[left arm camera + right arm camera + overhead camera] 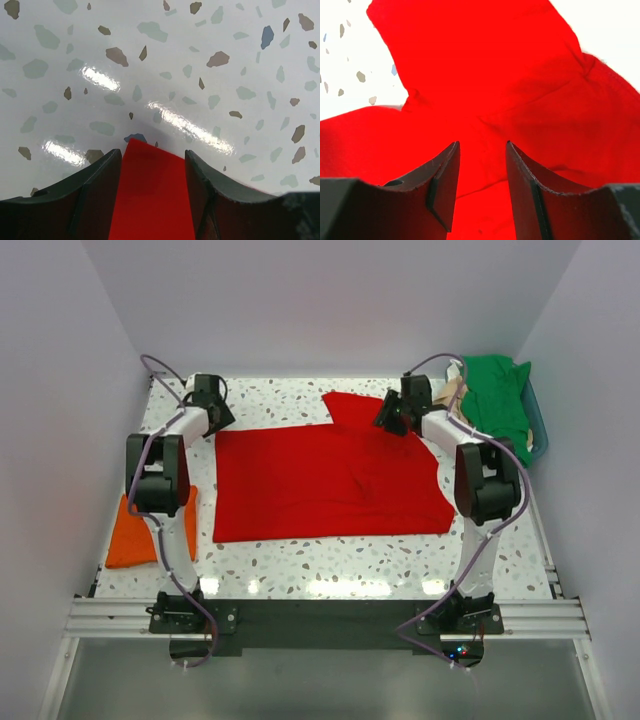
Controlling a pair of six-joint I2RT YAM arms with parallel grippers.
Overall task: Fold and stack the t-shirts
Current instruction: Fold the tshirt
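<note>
Large bright-red soft cloth t-shirt (330, 480), spread flat.
L gripper (152, 152), R gripper (481, 145) half-open, nothing held; limp, light, so we pinch corners.

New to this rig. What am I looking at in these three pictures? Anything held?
The machine is a left arm and a right arm, side by side. The overhead picture looks down on both; the other two come from a camera on each wrist. A red t-shirt lies spread on the speckled table, an orange t-shirt at the left edge, a green t-shirt in the teal basket. The left end effector straddles a corner of the red shirt; the right end effector is over its sleeve. Both look open, nothing held.
</note>
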